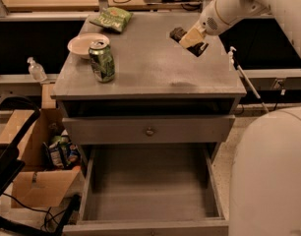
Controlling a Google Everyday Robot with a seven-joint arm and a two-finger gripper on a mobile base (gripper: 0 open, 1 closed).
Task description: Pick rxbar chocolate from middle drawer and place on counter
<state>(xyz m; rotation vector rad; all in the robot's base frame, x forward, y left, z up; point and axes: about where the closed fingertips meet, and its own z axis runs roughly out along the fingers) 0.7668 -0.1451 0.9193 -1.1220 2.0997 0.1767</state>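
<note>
- The gripper (189, 38), jaws opening around the rxbar chocolate (178, 33), hangs above the back right corner of the counter (140, 73).
- Placing step, I think; the jaws are already opening to let go of the bar.

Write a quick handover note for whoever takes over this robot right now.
The gripper is over the right rear part of the counter, opening around the snack bar.
The drawer at the bottom is open, with nothing on its floor.
Done: the bar is out of the drawer.
Left: finish letting the bar go onto the counter, well away from the soda can.
</note>
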